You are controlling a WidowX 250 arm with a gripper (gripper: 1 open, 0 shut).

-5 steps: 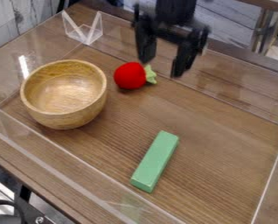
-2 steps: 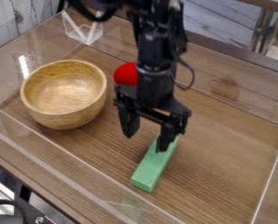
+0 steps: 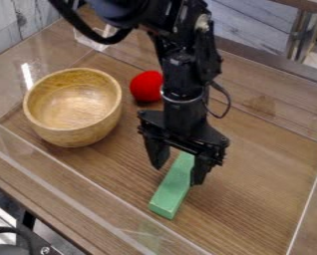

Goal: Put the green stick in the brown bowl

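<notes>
The green stick (image 3: 169,195) lies flat on the wooden table, pointing from near left to far right. My gripper (image 3: 181,165) hangs straight down over the stick's far end, open, with one dark finger (image 3: 158,157) on each side of the bar. Nothing is held. The stick's far tip is hidden behind the fingers. The brown bowl (image 3: 72,106) stands empty at the left, well apart from the stick and the gripper.
A red strawberry-like toy (image 3: 147,87) sits behind the arm, right of the bowl. Clear acrylic walls (image 3: 68,214) border the table, with a clear folded stand (image 3: 92,37) at the back left.
The arm came down from the back of the table toward the front. The open gripper has lowered until its fingers straddle the far end of the green stick.
</notes>
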